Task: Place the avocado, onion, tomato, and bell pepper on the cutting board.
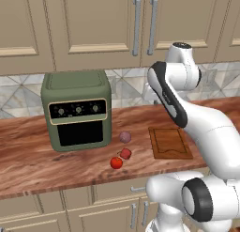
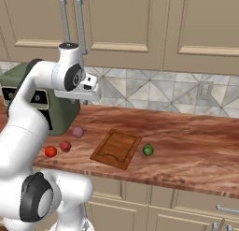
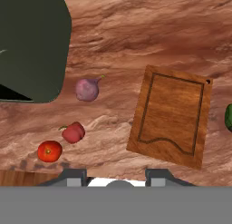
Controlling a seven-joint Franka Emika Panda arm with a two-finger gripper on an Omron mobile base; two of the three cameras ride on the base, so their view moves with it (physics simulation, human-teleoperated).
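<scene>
While the gripper [image 3: 117,175] hung high over the counter with jaws open on nothing, the cutting board [image 3: 171,115] lay bare; onion [image 3: 86,89], bell pepper [image 3: 73,132] and tomato [image 3: 49,151] sat left of it, avocado [image 2: 148,150] right.

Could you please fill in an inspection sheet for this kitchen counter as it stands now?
Surface: reddish wooden countertop, cutting board bare.
Job's things: onion, bell pepper and tomato lie apart on the counter on one side of the board; avocado on the other side.
Clutter: green countertop oven.
Grippers: gripper open, empty, above the counter.
Cables: nothing seen.
Surroundings: beige cabinets, tiled backsplash.
</scene>
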